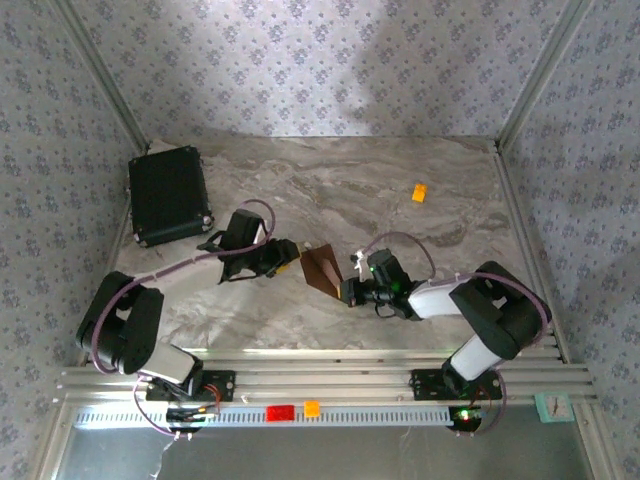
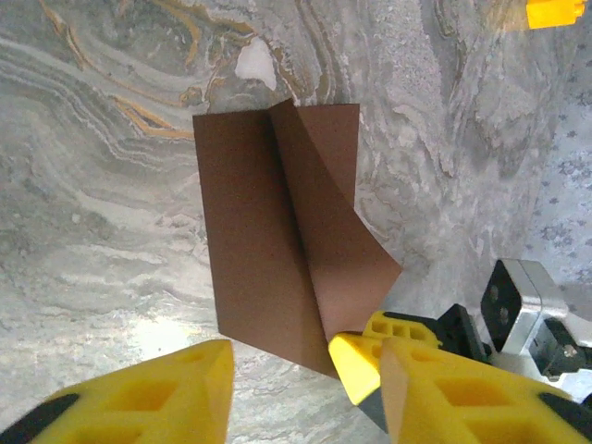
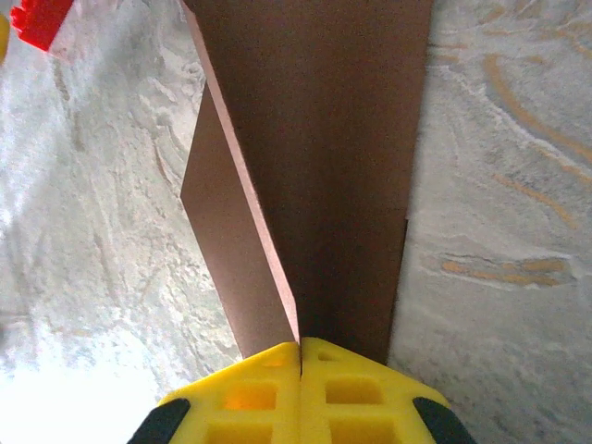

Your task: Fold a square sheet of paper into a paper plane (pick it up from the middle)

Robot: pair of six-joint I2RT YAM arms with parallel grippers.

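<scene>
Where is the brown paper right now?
In the top view the brown paper is mid-table between the arms, clamped in the right pincer, with the left pincer close beside it.

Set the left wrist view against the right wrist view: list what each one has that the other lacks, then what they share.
Left wrist view, not the right: the orange block at the top edge, the left gripper open just short of the square sheet of paper, and that sheet's far corners. Right wrist view, not the left: a red block in the top corner. Both: the sheet, creased with one flap raised, the right gripper shut on its edge, and the marble table.
</scene>
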